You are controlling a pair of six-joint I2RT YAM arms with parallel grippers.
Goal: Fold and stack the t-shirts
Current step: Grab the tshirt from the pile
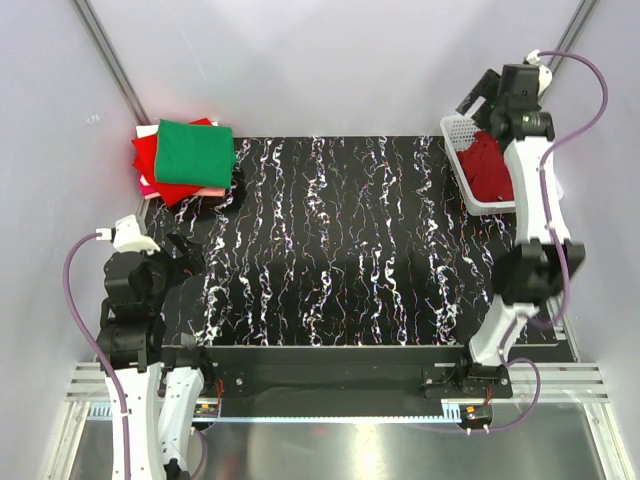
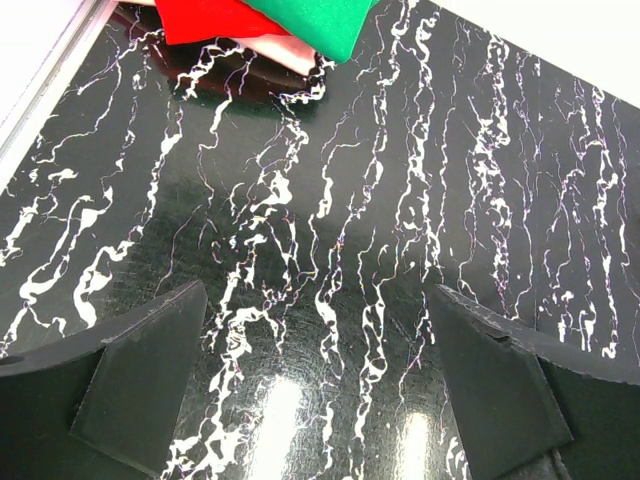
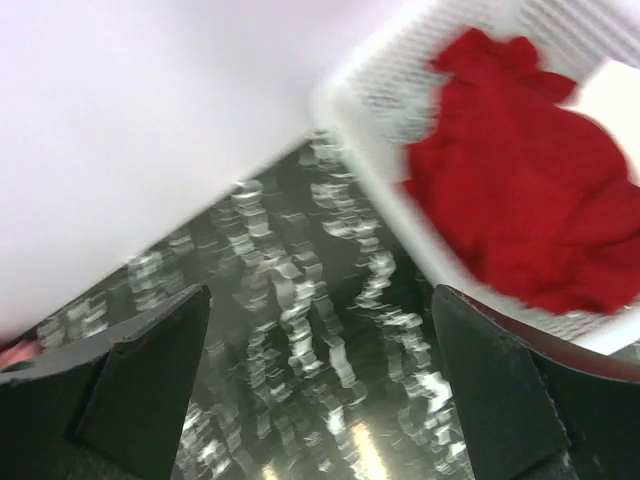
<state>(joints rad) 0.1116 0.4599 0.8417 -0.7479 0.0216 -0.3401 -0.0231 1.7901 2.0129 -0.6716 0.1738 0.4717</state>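
T-shirts (image 1: 190, 155) already folded, green over bright red, sit stacked at the counter's (image 1: 350, 260) far left corner in the top view, probably to leave its middle for folding, while a crimson t-shirt (image 1: 490, 165) lies crumpled in the white basket (image 1: 458, 130) at far right. Left wrist view: my left gripper (image 2: 318, 300) hangs low over the counter, jaws wide and holding nothing, arm drawn in near its base. Right wrist view: my right gripper (image 3: 322, 300), equally wide and unloaded, reaches out tilted toward the basket, apparently to fetch that shirt.

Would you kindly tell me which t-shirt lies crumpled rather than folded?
The dark crimson shirt, bunched in the white basket at far right; the green shirt, bright red shirt and pale pink shirt lie folded in a stack.
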